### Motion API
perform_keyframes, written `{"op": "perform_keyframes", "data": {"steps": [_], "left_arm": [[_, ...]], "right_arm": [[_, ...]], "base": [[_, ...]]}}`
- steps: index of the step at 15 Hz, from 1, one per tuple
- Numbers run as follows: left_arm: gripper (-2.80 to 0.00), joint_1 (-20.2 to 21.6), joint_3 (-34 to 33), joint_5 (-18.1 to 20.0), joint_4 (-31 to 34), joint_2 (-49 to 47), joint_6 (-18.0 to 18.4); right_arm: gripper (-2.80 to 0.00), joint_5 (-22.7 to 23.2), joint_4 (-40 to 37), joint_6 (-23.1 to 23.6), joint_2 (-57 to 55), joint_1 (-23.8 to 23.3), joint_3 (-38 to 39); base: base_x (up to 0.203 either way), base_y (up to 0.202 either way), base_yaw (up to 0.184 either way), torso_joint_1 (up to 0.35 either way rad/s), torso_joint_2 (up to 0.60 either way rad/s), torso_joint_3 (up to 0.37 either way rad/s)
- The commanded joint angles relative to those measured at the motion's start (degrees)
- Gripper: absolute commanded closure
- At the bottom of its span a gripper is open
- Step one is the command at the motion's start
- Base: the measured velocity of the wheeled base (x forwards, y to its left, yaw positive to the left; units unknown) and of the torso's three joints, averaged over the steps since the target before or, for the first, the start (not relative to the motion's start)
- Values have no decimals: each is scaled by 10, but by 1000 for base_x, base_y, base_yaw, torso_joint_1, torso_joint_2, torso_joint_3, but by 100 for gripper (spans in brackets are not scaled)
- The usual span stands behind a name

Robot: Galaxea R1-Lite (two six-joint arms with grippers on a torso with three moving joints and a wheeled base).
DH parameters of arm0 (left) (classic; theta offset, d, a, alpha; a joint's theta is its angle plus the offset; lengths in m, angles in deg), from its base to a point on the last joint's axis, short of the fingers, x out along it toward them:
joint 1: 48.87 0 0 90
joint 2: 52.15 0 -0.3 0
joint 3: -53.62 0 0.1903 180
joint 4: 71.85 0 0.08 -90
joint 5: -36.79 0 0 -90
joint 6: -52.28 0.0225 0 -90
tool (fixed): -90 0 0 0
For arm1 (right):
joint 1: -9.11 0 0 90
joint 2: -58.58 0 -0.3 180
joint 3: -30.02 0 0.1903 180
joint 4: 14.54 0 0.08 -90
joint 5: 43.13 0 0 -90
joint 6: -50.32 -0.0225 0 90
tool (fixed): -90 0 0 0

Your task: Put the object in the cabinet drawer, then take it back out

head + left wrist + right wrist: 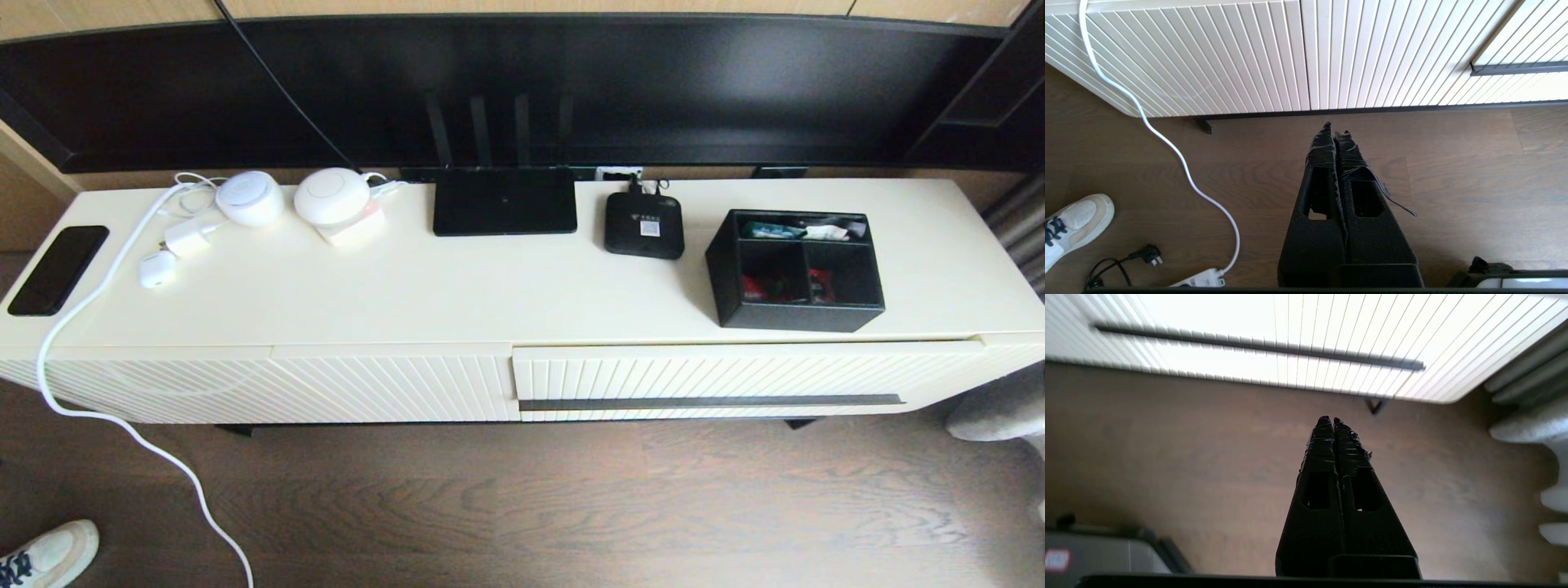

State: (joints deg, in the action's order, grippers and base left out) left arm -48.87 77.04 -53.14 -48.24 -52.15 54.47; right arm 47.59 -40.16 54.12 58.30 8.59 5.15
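- Looking down from my head, I see the whole cabinet top (457,302), but neither of my arms enters that view.
- Only my wrist cameras show my grippers: my left gripper (1336,127) hangs low over the wood floor (1453,183) in front of the ribbed panel without a handle (1208,53), and my right gripper (1329,419) hangs over the floor in front of the cabinet drawer (735,377).
- My left fingers are pressed together, tip against tip, holding nothing and touching nothing; a loose strip of black tape trails from one of them.
- My right fingers are likewise pressed together and empty, clear of the drawer's dark handle strip (1257,347).
- The black organizer box (796,269) sits on the cabinet top toward my right, directly above the drawer, which is slightly open.
- Its long axis runs roughly parallel to the cabinet's front edge, slightly skewed; the long compartment lies on the wall side and the two square ones on my side, with small colourful packets inside.
- Beside it toward my left stand a small rounded set-top box (643,226), then a flat black router (504,201).
- Further left lie two white round devices, a white charger, a white cable (90,408) trailing to the floor, and a dark phone (57,269).
- A white sneaker (1073,224) and a power strip (1202,278) show on the floor in my left wrist view.
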Motion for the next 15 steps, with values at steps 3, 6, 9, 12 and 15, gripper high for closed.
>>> {"op": "perform_keyframes", "data": {"steps": [3, 6, 9, 12, 15], "left_arm": [[0, 0, 0, 0, 0, 0, 0], [0, 0, 0, 0, 0, 0, 0], [0, 0, 0, 0, 0, 0, 0], [0, 0, 0, 0, 0, 0, 0], [0, 0, 0, 0, 0, 0, 0]], "right_arm": [[0, -4, 28, -29, 2, 0, 15], [0, -4, 28, -29, 3, 0, 15], [0, -4, 28, -28, 3, 0, 15], [0, -4, 28, -29, 3, 0, 15], [0, -4, 28, -29, 2, 0, 14]], "base": [[0, 0, 0, 0, 0, 0], [0, 0, 0, 0, 0, 0], [0, 0, 0, 0, 0, 0], [0, 0, 0, 0, 0, 0], [0, 0, 0, 0, 0, 0]]}}
